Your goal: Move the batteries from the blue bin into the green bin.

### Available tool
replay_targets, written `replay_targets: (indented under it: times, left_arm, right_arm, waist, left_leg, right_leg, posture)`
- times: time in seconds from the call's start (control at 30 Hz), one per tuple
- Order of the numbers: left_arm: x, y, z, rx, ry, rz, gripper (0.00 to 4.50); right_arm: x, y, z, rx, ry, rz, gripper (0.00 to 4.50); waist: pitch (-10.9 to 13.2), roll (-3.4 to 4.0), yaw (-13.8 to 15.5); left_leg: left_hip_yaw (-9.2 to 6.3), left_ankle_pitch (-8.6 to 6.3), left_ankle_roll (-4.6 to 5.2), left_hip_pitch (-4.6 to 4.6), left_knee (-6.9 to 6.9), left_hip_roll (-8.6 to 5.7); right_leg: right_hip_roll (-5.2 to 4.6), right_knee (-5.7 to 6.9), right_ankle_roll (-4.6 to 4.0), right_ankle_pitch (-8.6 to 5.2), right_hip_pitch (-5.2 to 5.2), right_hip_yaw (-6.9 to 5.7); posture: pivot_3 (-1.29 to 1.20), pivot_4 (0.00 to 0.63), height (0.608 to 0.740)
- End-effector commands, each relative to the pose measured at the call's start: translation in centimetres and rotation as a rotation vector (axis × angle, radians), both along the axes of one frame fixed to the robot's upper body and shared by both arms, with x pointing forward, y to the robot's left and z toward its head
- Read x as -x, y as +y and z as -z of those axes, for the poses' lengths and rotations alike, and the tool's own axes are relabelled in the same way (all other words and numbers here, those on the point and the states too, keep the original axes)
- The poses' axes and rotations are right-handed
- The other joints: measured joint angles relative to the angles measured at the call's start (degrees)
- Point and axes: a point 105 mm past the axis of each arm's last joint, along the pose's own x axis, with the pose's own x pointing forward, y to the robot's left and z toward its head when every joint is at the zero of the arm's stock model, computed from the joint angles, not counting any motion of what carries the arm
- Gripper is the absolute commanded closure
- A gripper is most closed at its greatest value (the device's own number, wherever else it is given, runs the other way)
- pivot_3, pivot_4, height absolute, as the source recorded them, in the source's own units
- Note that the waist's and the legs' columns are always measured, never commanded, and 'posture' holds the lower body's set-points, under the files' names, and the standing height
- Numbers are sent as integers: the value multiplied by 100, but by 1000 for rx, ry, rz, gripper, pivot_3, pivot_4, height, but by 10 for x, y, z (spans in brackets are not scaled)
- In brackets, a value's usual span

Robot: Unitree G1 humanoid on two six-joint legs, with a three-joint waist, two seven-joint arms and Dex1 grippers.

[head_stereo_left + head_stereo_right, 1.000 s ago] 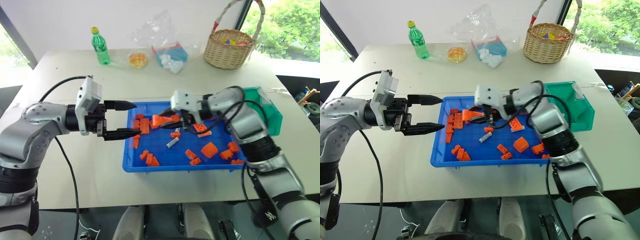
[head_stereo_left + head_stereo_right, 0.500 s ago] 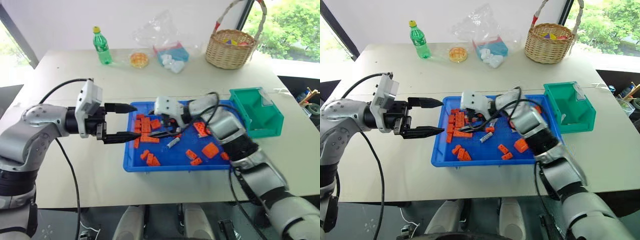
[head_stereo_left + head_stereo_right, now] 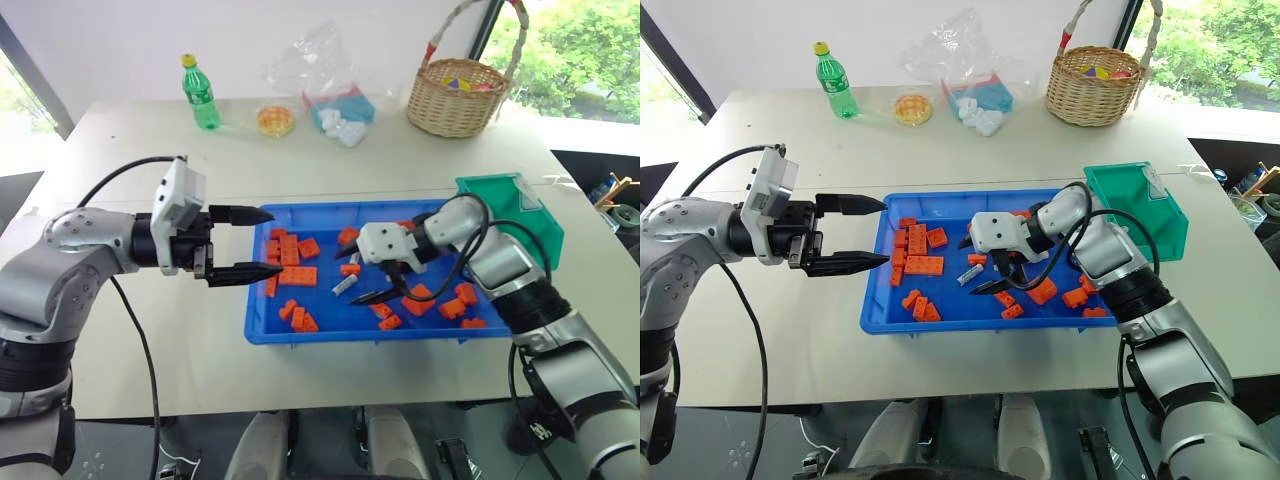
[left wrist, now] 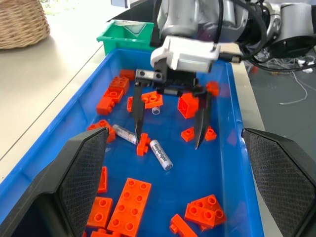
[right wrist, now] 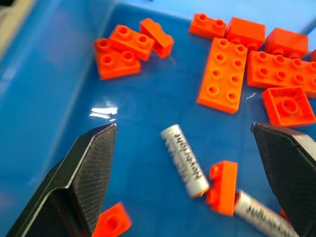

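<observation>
Two silvery batteries lie among orange bricks in the middle of the blue bin (image 3: 300, 335). One battery (image 5: 183, 159) lies on the bin floor between the wide-open fingers of my right gripper (image 3: 347, 276), which hangs just above it and holds nothing. The other battery (image 5: 259, 211) lies close by, against a small orange brick (image 5: 222, 186). The left wrist view shows the nearer battery (image 4: 160, 154) between the right gripper's fingers (image 4: 137, 118). My left gripper (image 3: 273, 240) is open and empty at the bin's left rim. The green bin (image 3: 520, 210) stands at the blue bin's far right corner.
Several orange bricks (image 3: 298, 275) are scattered over the blue bin's floor. At the table's far side stand a wicker basket (image 3: 460, 95), a green bottle (image 3: 202, 92), a small dish (image 3: 276, 120) and a clear plastic bag (image 3: 335, 85).
My right gripper has opened wide and swung from the bin's left part back to the right and lower, over the batteries. The left arm has not moved.
</observation>
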Motion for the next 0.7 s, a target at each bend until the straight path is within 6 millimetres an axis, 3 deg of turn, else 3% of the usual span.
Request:
replay_targets:
  times: [0.03,0.27,0.33,0.53,0.7]
  left_arm:
    - [4,0,-9,0,-45,17,0]
    - [3,2,-11,-5,-45,12,0]
    - [3,2,-11,-5,-46,11,0]
    - [1,1,-13,-2,-52,13,0]
    - [0,0,-13,0,-54,18,0]
  right_arm:
    - [0,1,2,-5,-34,-20,44]
    - [6,-1,10,-6,-9,-33,44]
    - [7,-3,13,-2,3,-32,819]
    - [3,-4,16,4,-6,9,4013]
    - [1,-4,11,-2,-5,20,4013]
  waist:
    - [0,0,21]
    - [0,0,10]
    - [0,0,7]
    - [0,-1,9]
    - [0,-1,9]
  left_leg:
    - [0,0,0,0,0,0]
    - [-1,0,0,0,1,0]
    - [-1,0,0,0,1,0]
    - [-1,0,0,0,1,0]
    - [-1,0,0,1,1,0]
  right_leg:
    - [0,0,0,0,1,0]
    - [0,0,0,0,1,0]
    - [0,0,0,0,1,0]
    - [0,0,0,0,2,-1]
    - [0,0,0,0,3,-1]
  posture:
    - [0,150,693]
    - [0,150,693]
    - [0,150,693]
    - [0,150,693]
    - [0,150,693]
